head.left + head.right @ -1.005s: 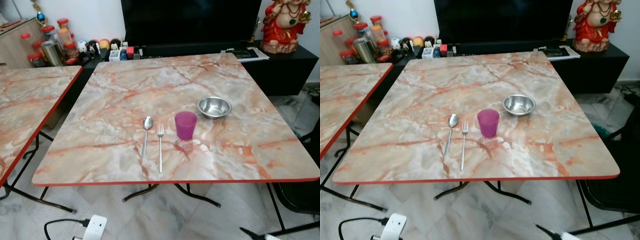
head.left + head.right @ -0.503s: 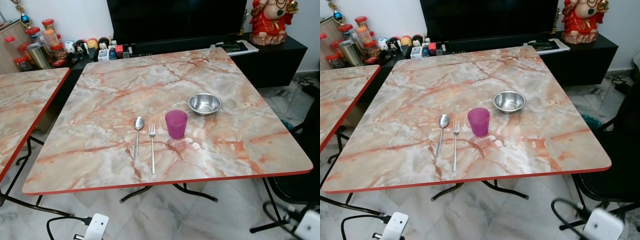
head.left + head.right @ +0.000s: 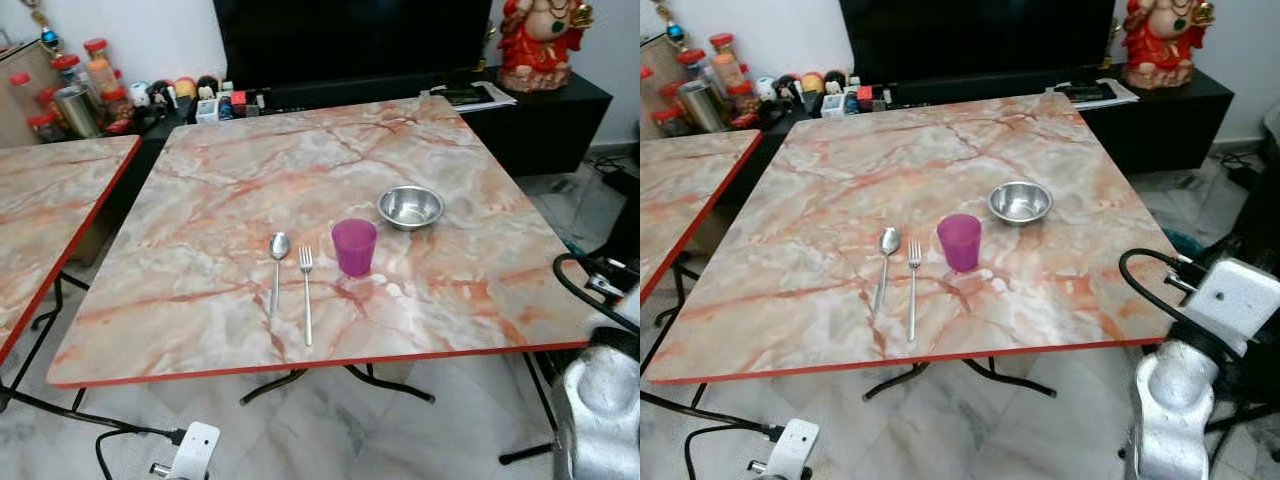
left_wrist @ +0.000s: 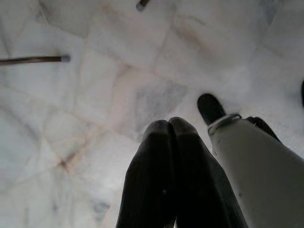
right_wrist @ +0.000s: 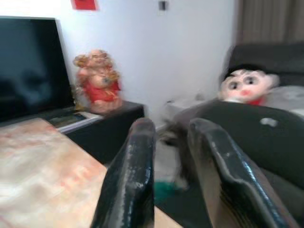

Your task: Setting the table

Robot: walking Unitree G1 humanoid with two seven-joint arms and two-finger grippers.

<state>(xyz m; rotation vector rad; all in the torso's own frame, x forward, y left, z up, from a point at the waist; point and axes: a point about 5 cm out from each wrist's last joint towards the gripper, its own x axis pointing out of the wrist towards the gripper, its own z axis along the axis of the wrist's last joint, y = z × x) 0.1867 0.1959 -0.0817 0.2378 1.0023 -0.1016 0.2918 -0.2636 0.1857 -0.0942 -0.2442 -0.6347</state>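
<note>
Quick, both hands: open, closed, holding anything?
Left hand: closed, empty, hanging over the floor.
Right hand: open, empty, raised beside the table.

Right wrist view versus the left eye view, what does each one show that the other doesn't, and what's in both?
Right wrist: the right gripper, fingers apart and holding nothing, plus a round-eyed doll on dark furniture. Left eye: spoon, fork, purple cup and steel bowl. Both: the marble table, the red figurine and the black TV.
</note>
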